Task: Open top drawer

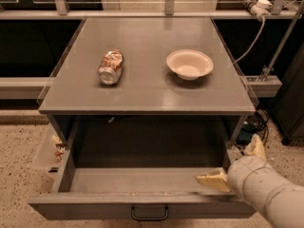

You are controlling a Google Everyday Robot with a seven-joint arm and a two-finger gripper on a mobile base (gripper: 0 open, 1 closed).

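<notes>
The top drawer [95, 207] is pulled far out below the grey cabinet top [147, 87]. Its grey box interior is bare, and its small black bracket handle [149, 214] shows at the centre of the front. My gripper [235, 167] is at the drawer's right end. One tan finger [212, 180] lies inside the drawer, just behind the front panel. The other tan finger [255, 147] stands outside the drawer's right side. The white arm [273, 194] enters from the lower right. The other drawer fronts are out of view.
A crushed can [110, 67] lies on its side on the cabinet top, left of centre. A white bowl [189, 63] stands to its right. A clear bin with small items [51, 151] hangs at the left. Cables and a power strip [254, 4] are at the right.
</notes>
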